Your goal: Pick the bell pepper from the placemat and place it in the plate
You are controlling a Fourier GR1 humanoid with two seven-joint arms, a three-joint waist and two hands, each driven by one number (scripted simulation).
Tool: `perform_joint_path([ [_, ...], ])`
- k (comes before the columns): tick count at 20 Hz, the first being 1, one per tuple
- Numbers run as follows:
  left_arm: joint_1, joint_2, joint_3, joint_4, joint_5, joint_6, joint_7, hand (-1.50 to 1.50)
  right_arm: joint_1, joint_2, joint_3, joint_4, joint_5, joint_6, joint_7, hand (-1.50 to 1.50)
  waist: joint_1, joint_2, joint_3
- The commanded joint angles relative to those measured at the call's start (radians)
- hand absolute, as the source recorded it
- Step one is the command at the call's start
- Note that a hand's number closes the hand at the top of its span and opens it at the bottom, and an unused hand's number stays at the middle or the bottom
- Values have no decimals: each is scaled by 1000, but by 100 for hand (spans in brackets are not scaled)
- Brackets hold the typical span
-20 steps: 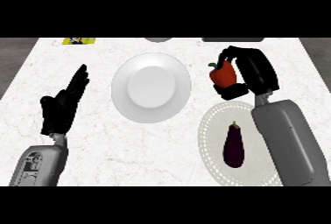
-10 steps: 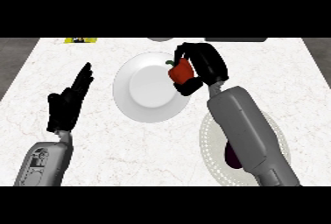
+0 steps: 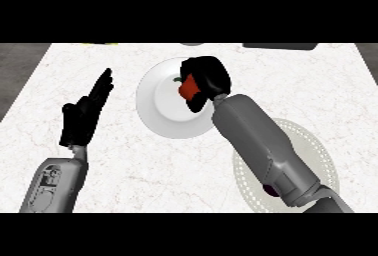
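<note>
White marble counter [image 3: 148,170] below: my right hand [image 3: 209,75] curls around the red bell pepper [image 3: 190,88] over the round white plate [image 3: 159,107]. Next I'd lower and release. Left hand [image 3: 83,116] rests open.

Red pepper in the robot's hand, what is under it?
The white plate is below the bell pepper, held by the right hand. Whether it touches is hidden.
</note>
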Motion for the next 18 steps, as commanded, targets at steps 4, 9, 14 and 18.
perform_joint_path([
  [4, -38, -28, -31, 40, -13, -6, -18, 0, -20, 3, 74, 156, -195, -43, 67, -150, 51, 16, 0],
  [9, -26, -24, -40, 0, -11, -19, 6, 0, -52, 3, 63, 221, -303, -49, -6, -150, 64, 18, 1],
  [14, -38, 4, -2, 24, 12, -37, -25, 0, 10, 3, 62, 115, -474, -99, -110, -150, 63, 14, 2],
  [18, -67, -32, -21, -1, -15, 12, 41, 0, 29, 3, -33, 108, -591, -190, -207, -150, 29, 9, 3],
])
